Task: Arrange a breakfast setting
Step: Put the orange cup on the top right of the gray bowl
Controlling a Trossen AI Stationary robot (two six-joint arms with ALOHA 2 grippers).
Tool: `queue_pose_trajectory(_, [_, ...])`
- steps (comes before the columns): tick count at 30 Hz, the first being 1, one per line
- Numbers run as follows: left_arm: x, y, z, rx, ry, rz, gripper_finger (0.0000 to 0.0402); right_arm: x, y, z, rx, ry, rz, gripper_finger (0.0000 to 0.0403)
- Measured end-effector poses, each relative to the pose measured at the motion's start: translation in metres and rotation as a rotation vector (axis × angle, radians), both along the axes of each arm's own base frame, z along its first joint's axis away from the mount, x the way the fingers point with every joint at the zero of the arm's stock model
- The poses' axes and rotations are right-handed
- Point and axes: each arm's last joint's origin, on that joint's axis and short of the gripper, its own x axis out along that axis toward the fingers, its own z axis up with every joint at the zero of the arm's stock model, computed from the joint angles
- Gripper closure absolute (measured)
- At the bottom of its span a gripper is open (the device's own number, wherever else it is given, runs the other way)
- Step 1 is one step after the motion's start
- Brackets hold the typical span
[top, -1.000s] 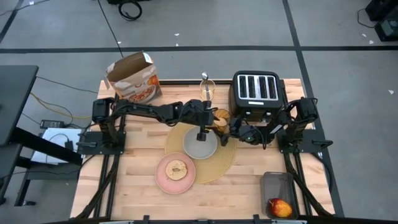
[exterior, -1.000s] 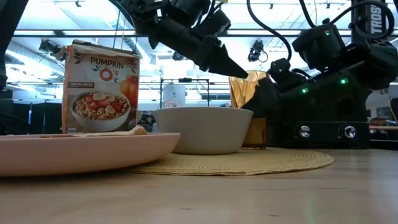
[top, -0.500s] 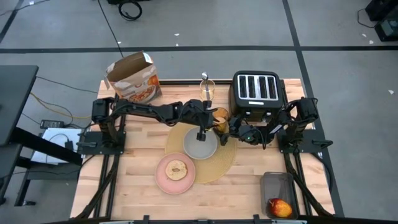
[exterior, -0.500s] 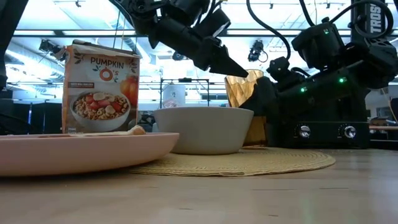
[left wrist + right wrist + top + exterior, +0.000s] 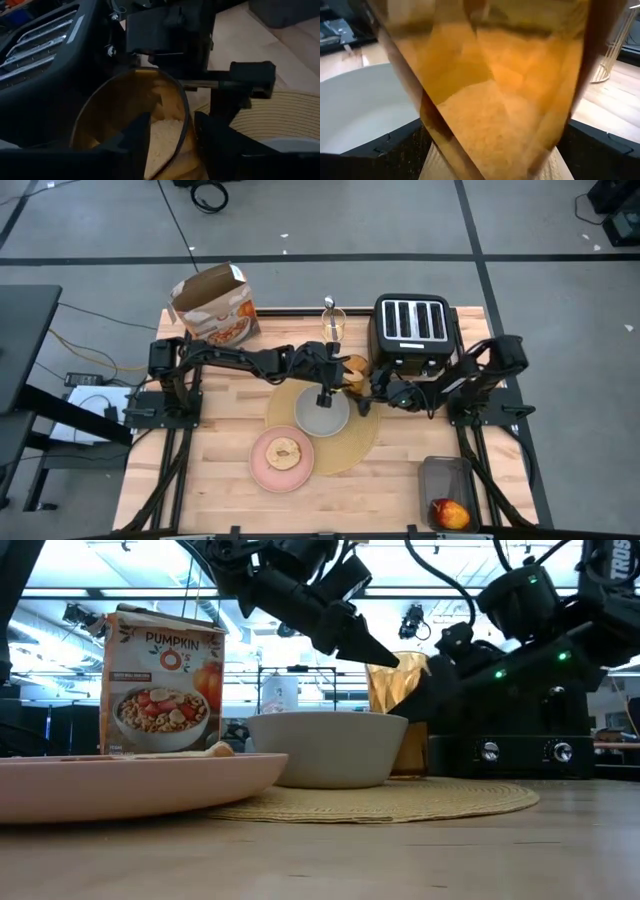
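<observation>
Grey bowl (image 5: 323, 418) and pink plate (image 5: 283, 459) sit placed, amber faceted tumbler (image 5: 396, 683) at both arms' jaws, red apple (image 5: 449, 513) still waiting.

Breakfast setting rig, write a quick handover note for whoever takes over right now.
Right gripper: open around the amber tumbler, which looks tilted, beside the toaster.
Left gripper: fingers straddle the tumbler's rim, one inside, one outside; whether it grips is unclear.
Done: grey bowl on the placemat; bagel half on the pink plate, which overlaps the mat's edge.
Left: let go of the tumbler, bring the apple from the tray at the near right, and the spoon from the holder at the far edge.
</observation>
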Motion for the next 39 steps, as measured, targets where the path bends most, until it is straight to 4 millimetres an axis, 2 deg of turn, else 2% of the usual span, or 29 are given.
queue_pose_trajectory(3, [0.003,-0.001,0.007,-0.005,-0.011,0.0,0.0236,-0.009,-0.001,0.004,0.011,0.029,-0.003,0.0003])
queue_pose_trajectory(8, [0.01,-0.003,0.03,-0.004,-0.061,-0.007,0.0221,-0.021,0.0,0.013,0.024,0.079,0.002,0.0003])
queue_pose_trajectory(14, [0.011,-0.012,0.046,-0.086,0.021,0.006,0.0202,-0.027,0.0,0.02,0.043,0.105,0.037,0.0003])
queue_pose_trajectory(17, [0.001,-0.026,0.058,-0.162,0.062,0.0,0.02,-0.027,0.0,0.019,0.052,0.111,0.041,0.0003])
queue_pose_trajectory(25, [-0.051,-0.084,0.085,-0.322,0.293,0.037,0.0204,-0.035,0.005,0.021,0.093,0.192,0.071,0.0004])
queue_pose_trajectory(31, [-0.072,-0.129,0.077,-0.374,0.439,0.113,0.0218,-0.041,0.006,0.019,0.145,0.249,0.081,0.0021])
queue_pose_trajectory(34, [-0.075,-0.15,0.069,-0.403,0.414,0.136,0.0228,-0.04,0.007,0.018,0.14,0.241,0.087,0.0041])
queue_pose_trajectory(39, [-0.091,-0.168,0.044,-0.502,0.365,0.213,0.0247,-0.036,0.005,0.022,0.11,0.197,0.08,0.0088])
